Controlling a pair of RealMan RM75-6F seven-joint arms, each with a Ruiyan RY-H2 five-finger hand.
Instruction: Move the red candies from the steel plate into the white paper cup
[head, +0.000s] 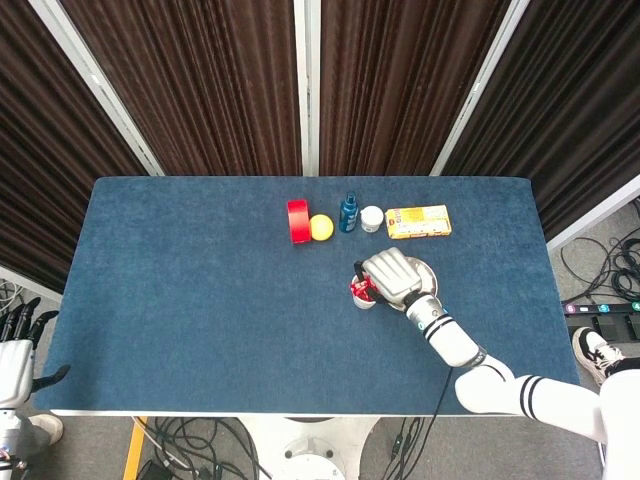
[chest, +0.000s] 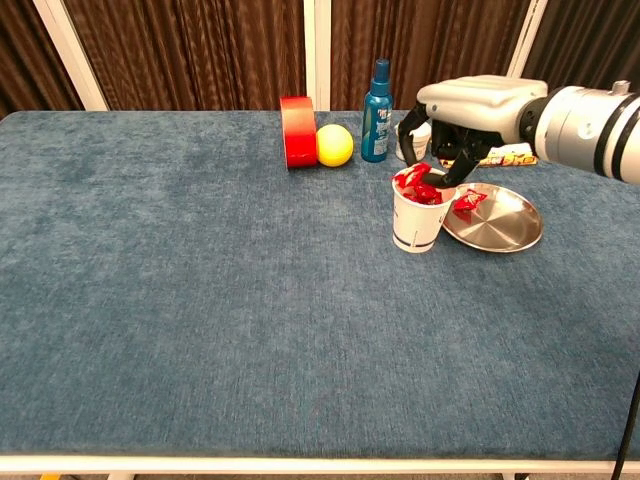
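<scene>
Hovering over the white paper cup (chest: 417, 220), right robot hand (chest: 452, 125) pinches red candies (chest: 413, 179) at the rim. Release off-centre may spill them onto the worktop (chest: 200, 300) or tip the cup. One candy (chest: 464, 204) remains on the steel plate (chest: 510, 228) beside the cup.

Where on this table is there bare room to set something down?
The whole left half of the table and the near strip in front of the cup and plate are bare. The far middle and right are crowded: red box, ball, bottle, and the right hand over the cup.
</scene>
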